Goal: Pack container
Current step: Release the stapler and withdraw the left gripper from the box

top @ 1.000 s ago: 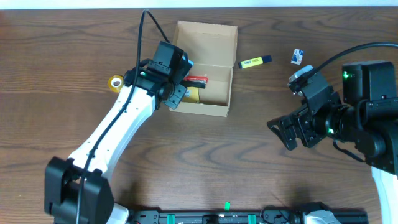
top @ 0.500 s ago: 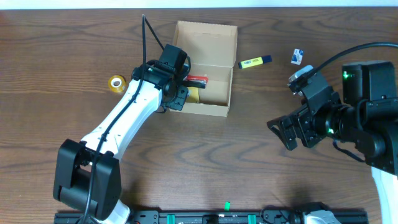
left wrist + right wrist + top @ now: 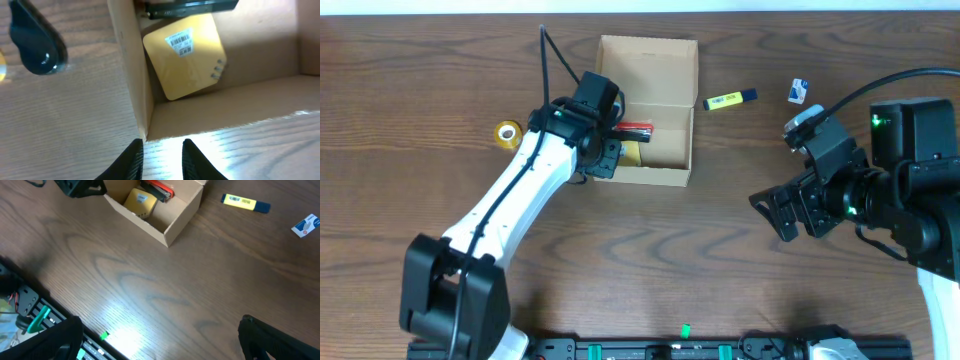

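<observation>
- Container: the small rectangular tan cardboard box [image 3: 655, 176] sits on the dark brown wood-grain tabletop [image 3: 650, 260], towards the far side and left of centre. Its hinged flap lid [image 3: 650, 62] stands open along the far edge.
- Contents: a square yellow pad with a barcode label [image 3: 187, 60] lies flat and skewed in the near-left corner. Beyond it lies a slim red-and-black item [image 3: 636, 127] (I cannot tell what it is). The right part of the box floor is bare cardboard.
- Left gripper [image 3: 162, 160]: it hangs at the box's near-left corner, tips just outside the near wall. Its black fingers [image 3: 134, 160] stand a narrow gap apart with only tabletop between them, grasping nothing.
- Right gripper [image 3: 160, 335]: its jaws are spread wide and empty, over bare table well apart from the box, to the right and nearer me.
- Open room: broad bare wood runs from the box's near wall towards me and out to the right arm.
- Loose items: a yellow highlighter with a dark cap [image 3: 731, 99] lies near the box's right wall, not touching it. A small white-and-blue packet [image 3: 798, 91] lies further right. A yellowish tape ring [image 3: 506, 132] lies left of the left arm.
- Surfaces: the cardboard is matte with straight-cut edges, and the tabletop is glossy with a glare patch.
</observation>
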You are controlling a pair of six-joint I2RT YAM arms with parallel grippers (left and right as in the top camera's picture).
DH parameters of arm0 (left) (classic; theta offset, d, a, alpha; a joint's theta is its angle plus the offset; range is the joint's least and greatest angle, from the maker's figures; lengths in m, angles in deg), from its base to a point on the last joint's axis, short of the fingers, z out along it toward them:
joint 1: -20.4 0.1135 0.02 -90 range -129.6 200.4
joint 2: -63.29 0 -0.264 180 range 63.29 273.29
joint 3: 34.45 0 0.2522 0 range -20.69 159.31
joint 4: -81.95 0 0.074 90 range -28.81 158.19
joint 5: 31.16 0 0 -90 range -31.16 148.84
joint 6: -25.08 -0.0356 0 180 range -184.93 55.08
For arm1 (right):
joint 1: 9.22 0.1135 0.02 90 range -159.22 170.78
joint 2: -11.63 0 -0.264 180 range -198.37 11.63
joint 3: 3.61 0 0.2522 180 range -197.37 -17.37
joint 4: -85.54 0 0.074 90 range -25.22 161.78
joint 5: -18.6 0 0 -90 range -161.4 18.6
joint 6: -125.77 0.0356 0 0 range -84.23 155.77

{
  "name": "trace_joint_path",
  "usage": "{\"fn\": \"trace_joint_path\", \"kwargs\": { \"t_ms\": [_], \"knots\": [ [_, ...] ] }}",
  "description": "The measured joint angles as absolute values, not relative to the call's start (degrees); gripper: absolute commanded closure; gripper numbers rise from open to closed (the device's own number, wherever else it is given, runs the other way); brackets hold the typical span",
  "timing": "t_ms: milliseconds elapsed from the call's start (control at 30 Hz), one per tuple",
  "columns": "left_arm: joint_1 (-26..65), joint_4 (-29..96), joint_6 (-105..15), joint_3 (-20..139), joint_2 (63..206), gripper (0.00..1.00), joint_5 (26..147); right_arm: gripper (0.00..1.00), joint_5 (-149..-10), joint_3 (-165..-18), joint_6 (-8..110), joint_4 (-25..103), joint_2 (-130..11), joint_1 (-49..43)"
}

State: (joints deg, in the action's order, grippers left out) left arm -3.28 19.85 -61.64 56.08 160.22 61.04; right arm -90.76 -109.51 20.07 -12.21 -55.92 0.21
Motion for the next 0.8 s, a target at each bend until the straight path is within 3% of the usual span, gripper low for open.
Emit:
{"fn": "trace_joint_path", "kwargs": {
  "t_ms": [133,667,800],
  "knots": [
    [-3.28,20.75,-60.8,56.08,158.03,0.65,60.28,0.01,-90.76,-109.51,20.07,-12.21,-55.92,0.21],
    [-3.28,22.32,-58.29,56.08,157.66,0.65,56.6,0.01,-90.76,-109.51,20.07,-12.21,-55.92,0.21],
    [-3.28,22.32,-58.01,56.08,157.14,0.6,53.98,0.01,-90.76,-109.51,20.07,-12.21,-55.92,0.21]
  ]
}}
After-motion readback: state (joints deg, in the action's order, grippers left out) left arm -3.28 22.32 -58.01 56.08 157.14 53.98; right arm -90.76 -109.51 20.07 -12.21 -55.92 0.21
